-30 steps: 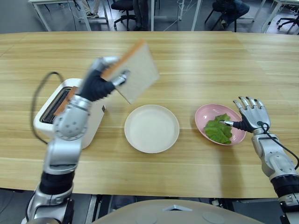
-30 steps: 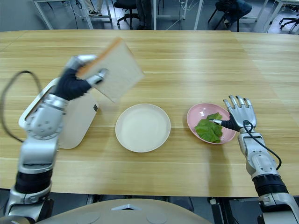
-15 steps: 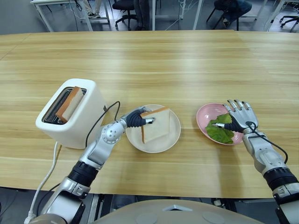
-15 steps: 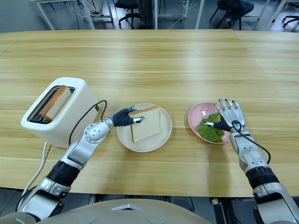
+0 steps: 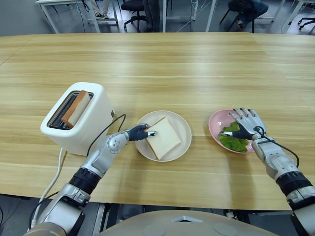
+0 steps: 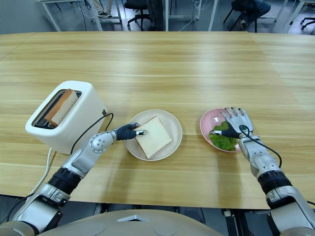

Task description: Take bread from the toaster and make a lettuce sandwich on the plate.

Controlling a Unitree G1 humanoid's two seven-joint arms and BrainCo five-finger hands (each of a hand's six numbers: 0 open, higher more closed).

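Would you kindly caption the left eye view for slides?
Left hand holds a bread slice on the plate; right hand over lettuce in pink bowl.

It looks like an office or a lab. Behind the big wooden table [image 5: 197,64], black rolling chairs [image 5: 130,6] are parked on a grey floor [image 5: 19,14]. White desks [image 5: 47,2] are lined up behind the table too.

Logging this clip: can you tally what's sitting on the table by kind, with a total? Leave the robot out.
Toaster: 1
Plate: 1
Pink bowl: 1
Bread slices: 2, one flat on the plate, one standing in the toaster
Lettuce: 1 pile in the bowl, leaf count unclear
Total: 6
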